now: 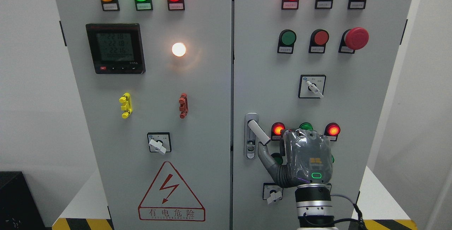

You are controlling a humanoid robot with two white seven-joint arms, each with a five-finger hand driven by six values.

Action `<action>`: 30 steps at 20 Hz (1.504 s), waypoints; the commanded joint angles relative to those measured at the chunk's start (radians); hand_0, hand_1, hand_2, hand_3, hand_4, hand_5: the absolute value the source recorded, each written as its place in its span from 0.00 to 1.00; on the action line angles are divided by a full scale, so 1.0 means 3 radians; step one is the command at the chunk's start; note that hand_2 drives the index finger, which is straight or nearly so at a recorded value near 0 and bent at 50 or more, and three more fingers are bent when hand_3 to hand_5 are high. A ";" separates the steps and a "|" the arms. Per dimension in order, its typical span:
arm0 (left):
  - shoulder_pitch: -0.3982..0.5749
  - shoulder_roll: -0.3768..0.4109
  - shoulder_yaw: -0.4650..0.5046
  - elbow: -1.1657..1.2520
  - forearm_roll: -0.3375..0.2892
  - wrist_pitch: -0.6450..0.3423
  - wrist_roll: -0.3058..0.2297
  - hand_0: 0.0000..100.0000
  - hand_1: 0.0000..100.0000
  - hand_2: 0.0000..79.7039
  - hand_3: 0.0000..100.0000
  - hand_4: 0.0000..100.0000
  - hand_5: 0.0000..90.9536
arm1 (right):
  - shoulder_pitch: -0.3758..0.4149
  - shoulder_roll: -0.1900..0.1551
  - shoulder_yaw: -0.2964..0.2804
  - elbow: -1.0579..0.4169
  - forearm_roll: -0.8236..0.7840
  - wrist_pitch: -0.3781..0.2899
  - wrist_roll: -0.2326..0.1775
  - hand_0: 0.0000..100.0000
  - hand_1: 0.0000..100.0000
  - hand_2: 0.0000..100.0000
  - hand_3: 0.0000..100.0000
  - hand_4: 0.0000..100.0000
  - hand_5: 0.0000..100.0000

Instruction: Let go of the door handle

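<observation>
The silver door handle [251,136] sits on the left edge of the cabinet's right door [268,82]. Its white lever [259,131] is swung out and points down to the right. My right hand [274,146] comes up from the bottom edge and is seen from the back, just right of the lever's tip. Its thumb [265,156] reaches up to just under the lever's end. The other fingers [287,135] are loosely bent beside the lever, not wrapped round it. The hand holds nothing. The left arm is out of view.
Both cabinet doors look closed, with a dark seam [232,82] between them. Around the hand are lit red lamps [278,129] [333,130], a green button [305,126] and a rotary switch [272,193]. A red emergency stop [356,38] is above. Hazard-striped floor edging [83,224] runs below.
</observation>
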 commanded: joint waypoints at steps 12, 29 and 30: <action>0.0000 0.0000 -0.0072 -0.0066 0.0000 0.0001 0.0002 0.00 0.00 0.03 0.09 0.01 0.00 | -0.0038 -0.0005 -0.0110 0.0008 0.0000 -0.0001 0.0001 0.40 0.35 0.89 1.00 1.00 0.95; 0.0000 0.0000 -0.0072 -0.0066 0.0000 0.0001 0.0002 0.00 0.00 0.03 0.09 0.01 0.00 | -0.0125 0.0000 -0.0141 0.0013 -0.0066 -0.0001 0.0006 0.41 0.34 0.89 1.00 1.00 0.95; 0.0000 0.0000 -0.0072 -0.0066 0.0000 0.0001 0.0002 0.00 0.00 0.03 0.09 0.01 0.00 | -0.0130 0.0000 -0.0141 0.0008 -0.0071 -0.0001 0.0006 0.41 0.34 0.89 1.00 1.00 0.95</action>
